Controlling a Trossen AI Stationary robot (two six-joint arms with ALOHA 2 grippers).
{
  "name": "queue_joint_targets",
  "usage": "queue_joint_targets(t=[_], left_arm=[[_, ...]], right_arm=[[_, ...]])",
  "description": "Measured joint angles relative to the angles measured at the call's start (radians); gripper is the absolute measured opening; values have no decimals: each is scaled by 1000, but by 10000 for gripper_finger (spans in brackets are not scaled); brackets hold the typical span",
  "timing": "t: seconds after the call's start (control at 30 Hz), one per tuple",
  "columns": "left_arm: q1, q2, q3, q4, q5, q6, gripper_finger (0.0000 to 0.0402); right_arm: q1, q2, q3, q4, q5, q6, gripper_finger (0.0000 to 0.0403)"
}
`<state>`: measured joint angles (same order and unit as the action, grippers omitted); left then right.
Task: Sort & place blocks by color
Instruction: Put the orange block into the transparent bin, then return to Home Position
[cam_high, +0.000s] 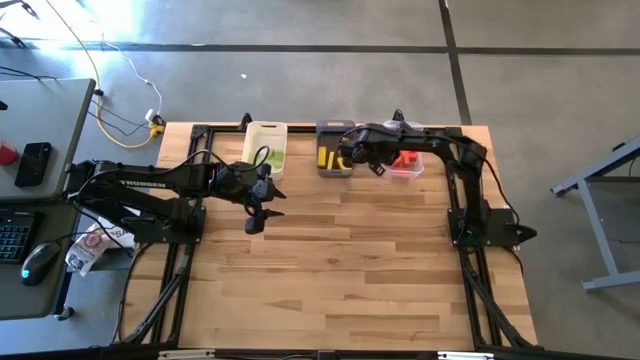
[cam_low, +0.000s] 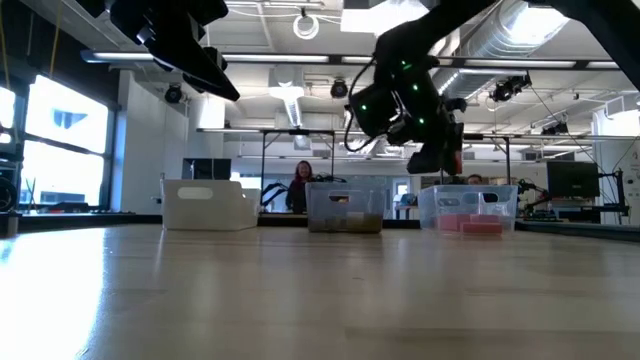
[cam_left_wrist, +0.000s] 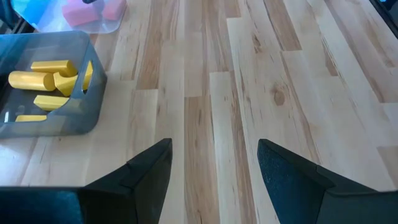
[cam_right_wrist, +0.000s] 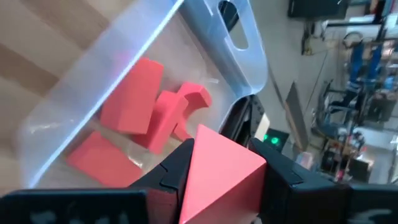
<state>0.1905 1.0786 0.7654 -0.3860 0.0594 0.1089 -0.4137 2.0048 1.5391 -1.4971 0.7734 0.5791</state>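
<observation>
My right gripper (cam_right_wrist: 219, 186) is shut on a red block (cam_right_wrist: 217, 168) and hangs over the clear bin (cam_right_wrist: 74, 118), which holds several red blocks (cam_right_wrist: 134, 96). In the high view it (cam_high: 383, 166) is at the clear bin's (cam_high: 420, 170) left end, beside the dark grey bin (cam_high: 334, 152). The grey bin holds yellow blocks (cam_left_wrist: 46, 78). Green blocks (cam_high: 274, 157) lie in the white bin (cam_high: 262, 135). My left gripper (cam_left_wrist: 214, 180) stands open above bare table in front of the white bin (cam_high: 255, 218). My right gripper pinches the red block between its two fingers (cam_right_wrist: 283, 180), one on each of two opposite sides (cam_right_wrist: 252, 177). A sloped face and a sharp edge of the block point forward. The fingers slant down toward the bin. The block is lifted clear above the clear bin.
The three bins stand in a row along the table's far edge (cam_high: 330, 125). The wide wooden top (cam_high: 340, 270) in front of them is bare. A black frame (cam_high: 180, 250) runs along both sides of the table. In the low view a person (cam_low: 300, 185) sits behind the bins.
</observation>
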Motion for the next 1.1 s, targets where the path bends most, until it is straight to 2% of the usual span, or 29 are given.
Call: queue_joint_targets(t=[0.2, 0.43, 0.57, 0.93, 1.1], left_arm=[[0, 0, 0, -3, 0, 18, 225], [0, 0, 0, -7, 0, 18, 225], [0, 0, 0, -8, 6, 17, 225], [-2, 0, 0, -14, 204, -59, 225], [-2, 0, 0, -14, 215, -97, 225]], right_arm=[[-77, -33, -78, 83, -59, -66, 109], [-135, -56, -81, 129, -176, -118, 110], [-166, -56, -81, 133, -237, -124, 127], [-179, -56, -81, 114, -310, -98, 199], [-173, -65, -81, 34, -329, -44, 205]])
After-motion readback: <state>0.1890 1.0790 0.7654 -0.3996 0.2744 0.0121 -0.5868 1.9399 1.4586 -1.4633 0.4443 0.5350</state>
